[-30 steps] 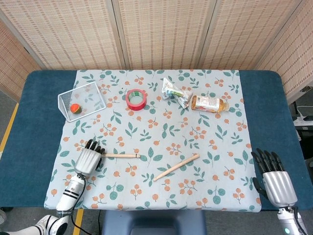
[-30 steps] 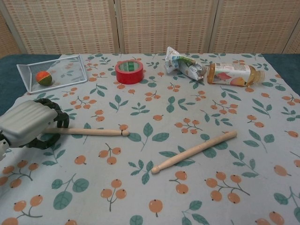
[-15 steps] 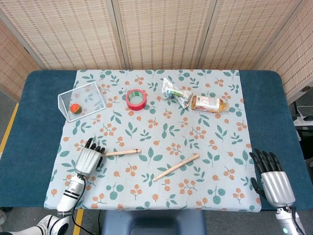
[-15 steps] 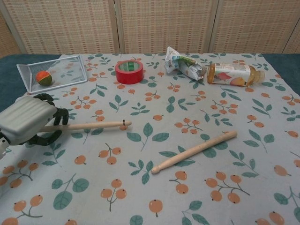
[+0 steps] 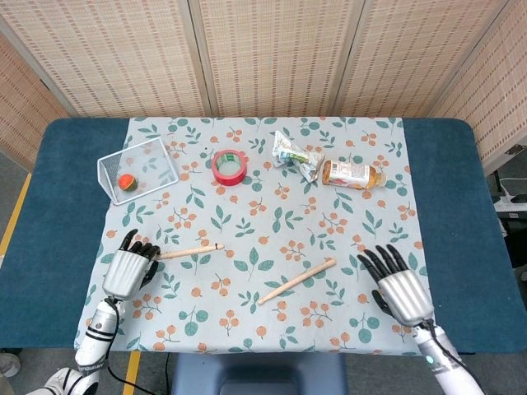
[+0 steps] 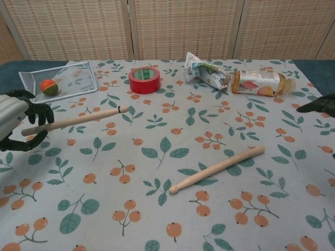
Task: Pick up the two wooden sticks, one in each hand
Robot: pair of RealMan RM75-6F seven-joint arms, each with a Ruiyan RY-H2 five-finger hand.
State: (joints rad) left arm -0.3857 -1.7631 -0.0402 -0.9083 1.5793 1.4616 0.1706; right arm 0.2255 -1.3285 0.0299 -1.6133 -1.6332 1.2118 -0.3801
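My left hand grips one end of a thin wooden stick and holds it above the floral cloth at the left, its free end pointing right. The thicker wooden stick lies slanted on the cloth right of centre. My right hand hovers with fingers spread to the right of that stick, apart from it; in the chest view only its fingertips show at the right edge.
A clear tray holding a small orange-green ball sits at the back left. A red tape roll, a crumpled wrapper and a lying bottle line the far side. Blue table borders the cloth.
My left hand has lifted the thin stick off the cloth and drawn it left. My right hand has moved in from the table's right edge toward the thicker stick.
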